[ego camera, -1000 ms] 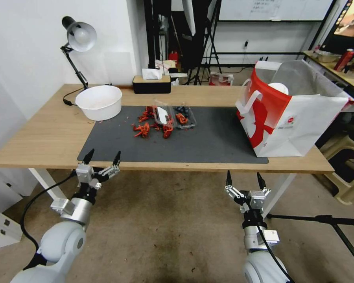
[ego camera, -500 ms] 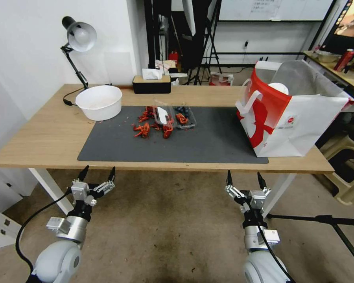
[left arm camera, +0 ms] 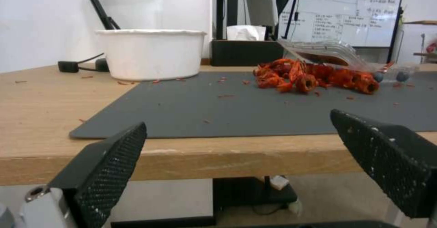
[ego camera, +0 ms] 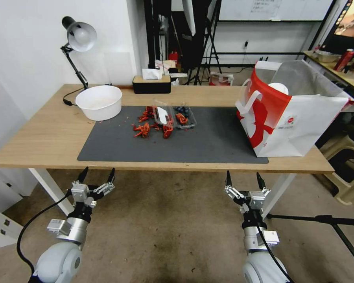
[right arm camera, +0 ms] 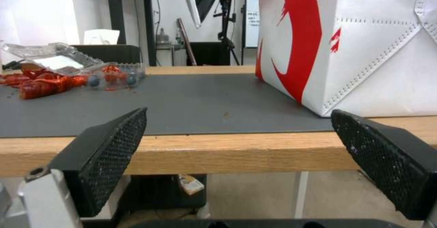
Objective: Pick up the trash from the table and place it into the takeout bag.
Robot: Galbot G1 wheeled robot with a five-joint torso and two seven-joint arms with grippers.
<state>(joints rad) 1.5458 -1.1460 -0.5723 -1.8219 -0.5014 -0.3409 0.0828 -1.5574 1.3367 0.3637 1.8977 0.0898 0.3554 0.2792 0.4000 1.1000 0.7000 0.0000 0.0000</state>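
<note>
The trash lies on the dark mat of the wooden table: a white bowl at the mat's far left corner, a heap of red shells and a clear plastic box holding shells and blueberries. At the table's right end the takeout bag stands open, white with a red figure, with a white round thing inside. My left gripper is open below the table's front edge, in front of the mat's left corner. My right gripper is open below the edge, near the bag.
A desk lamp and a black tissue box stand along the table's far edge. Beige stools and a black stand leg are on the floor at the right. Bare mat lies between the shells and the bag.
My left gripper has dropped and drawn back from the table's front edge, then held still. The right gripper and the things on the table have not moved.
</note>
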